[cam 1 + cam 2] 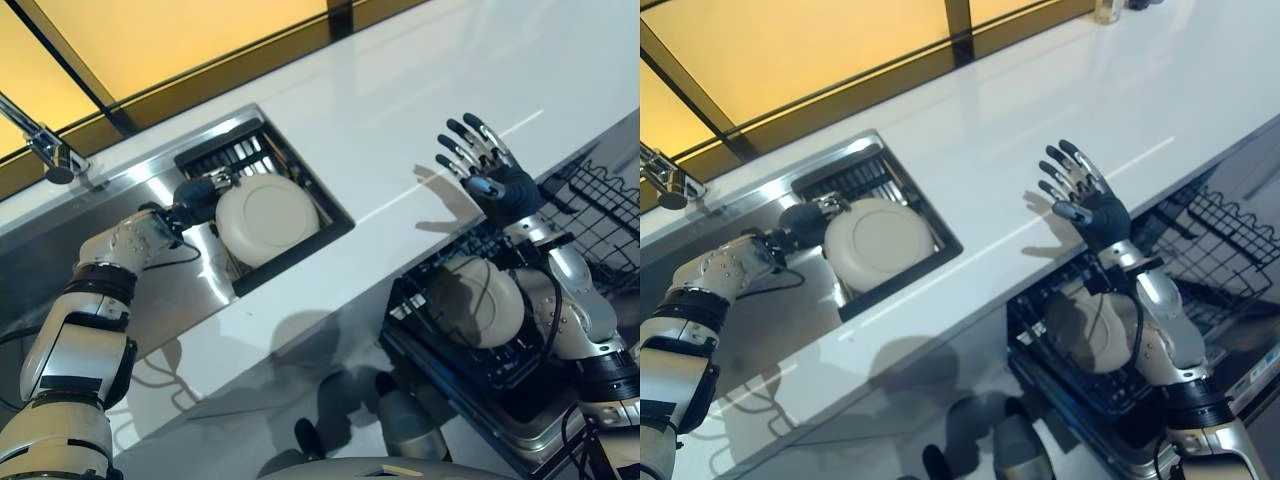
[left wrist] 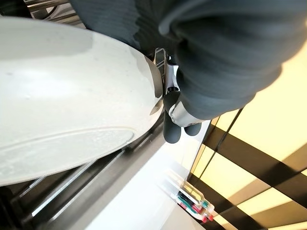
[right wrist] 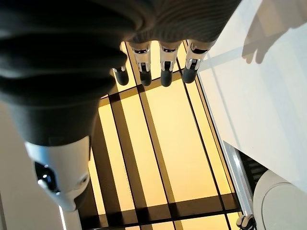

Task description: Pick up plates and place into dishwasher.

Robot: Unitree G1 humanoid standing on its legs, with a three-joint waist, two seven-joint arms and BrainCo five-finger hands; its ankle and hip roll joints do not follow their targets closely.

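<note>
i see the left robot hand (image 1: 196, 200) clamped on the rim of a round white ceramic plate (image 1: 266, 219) in the black wire rack (image 1: 236, 152) of the steel sink, far left. right robot hand (image 1: 487, 168) above the white tabletop (image 1: 420, 90), fingers spread. second white plate (image 1: 478, 298) stands in the black dishwasher rack (image 1: 520, 365), near right.

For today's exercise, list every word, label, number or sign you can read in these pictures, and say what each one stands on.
None can be read: no text, number or sign shows on the plate in the sink rack, the plate in the dishwasher rack, the counter or the faucet.
The small bottles in the left wrist view are too blurred to tell if they bear print.
</note>
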